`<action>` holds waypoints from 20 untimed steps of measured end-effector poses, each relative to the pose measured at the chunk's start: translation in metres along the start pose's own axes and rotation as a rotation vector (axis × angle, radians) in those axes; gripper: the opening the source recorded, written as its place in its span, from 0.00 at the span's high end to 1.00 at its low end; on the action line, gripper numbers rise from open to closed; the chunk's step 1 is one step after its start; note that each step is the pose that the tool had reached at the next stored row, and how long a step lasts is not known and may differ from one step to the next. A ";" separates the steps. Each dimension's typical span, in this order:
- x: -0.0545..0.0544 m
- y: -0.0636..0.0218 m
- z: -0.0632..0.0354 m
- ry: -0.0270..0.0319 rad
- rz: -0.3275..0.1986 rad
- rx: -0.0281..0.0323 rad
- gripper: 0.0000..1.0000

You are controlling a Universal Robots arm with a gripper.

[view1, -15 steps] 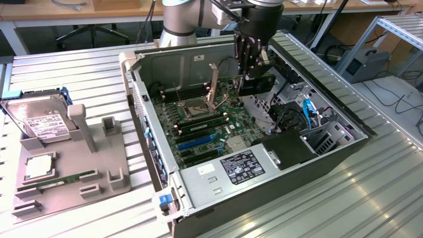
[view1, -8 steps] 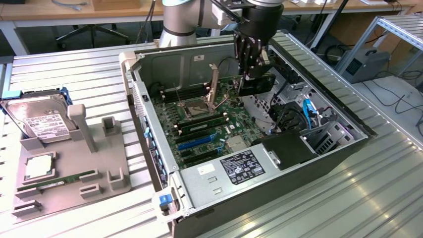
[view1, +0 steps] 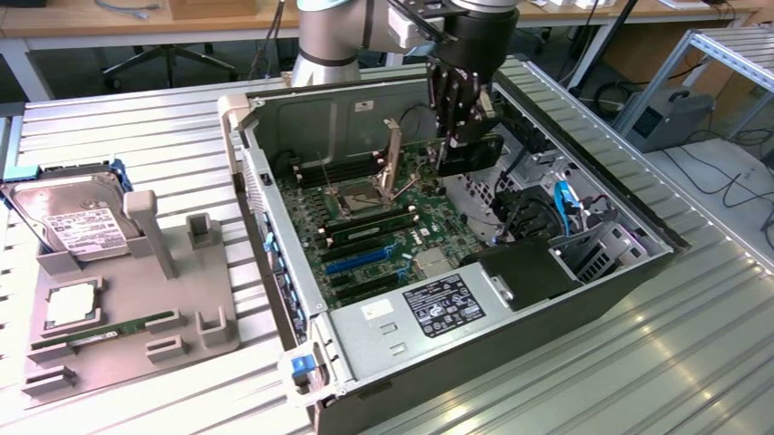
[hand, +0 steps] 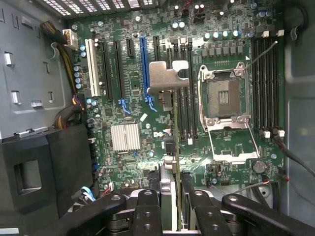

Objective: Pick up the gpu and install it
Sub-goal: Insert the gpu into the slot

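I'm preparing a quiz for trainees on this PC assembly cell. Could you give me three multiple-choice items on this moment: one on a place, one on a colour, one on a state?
1. Where is the gpu?
A. On the grey fixture beside the case
B. Gripped in the hand, above the inside of the open case
C. Seated in a slot

2. What colour is the long slot next to the white one on the motherboard?
A. Red
B. Yellow
C. Black

3. In what state is the CPU socket?
A. Open, with its frame swung up
B. Covered by a cooler
C. Covered by a fan

Answers:
1 B: the exterior view shows the card clamped in the hand over the motherboard.
2 C: the wrist view shows it black.
3 A: the frame is lifted off and the contacts are bare.
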State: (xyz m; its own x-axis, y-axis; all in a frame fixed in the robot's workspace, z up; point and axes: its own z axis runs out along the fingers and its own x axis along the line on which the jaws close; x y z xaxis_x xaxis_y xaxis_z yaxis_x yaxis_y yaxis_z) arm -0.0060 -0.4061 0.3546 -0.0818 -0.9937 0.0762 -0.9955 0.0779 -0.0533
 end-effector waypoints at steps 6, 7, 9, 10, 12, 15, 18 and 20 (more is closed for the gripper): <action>0.000 0.0000 0.0001 0.0020 -0.015 0.0013 0.73; 0.000 0.0000 0.0002 0.0019 -0.015 0.0014 0.73; 0.000 0.0001 0.0002 0.0019 -0.015 0.0014 0.73; 0.000 0.0001 0.0002 0.0020 -0.015 0.0013 0.73; 0.000 0.0005 0.0003 0.0020 -0.015 0.0013 0.73; 0.000 0.0019 0.0005 0.0020 -0.015 0.0013 0.73; 0.000 0.0031 0.0005 0.0019 -0.015 0.0014 0.73; 0.000 0.0039 0.0005 0.0020 -0.015 0.0013 0.73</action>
State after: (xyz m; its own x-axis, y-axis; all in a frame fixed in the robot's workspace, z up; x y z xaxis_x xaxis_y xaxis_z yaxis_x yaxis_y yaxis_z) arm -0.0098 -0.4061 0.3538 -0.0671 -0.9946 0.0790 -0.9966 0.0630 -0.0535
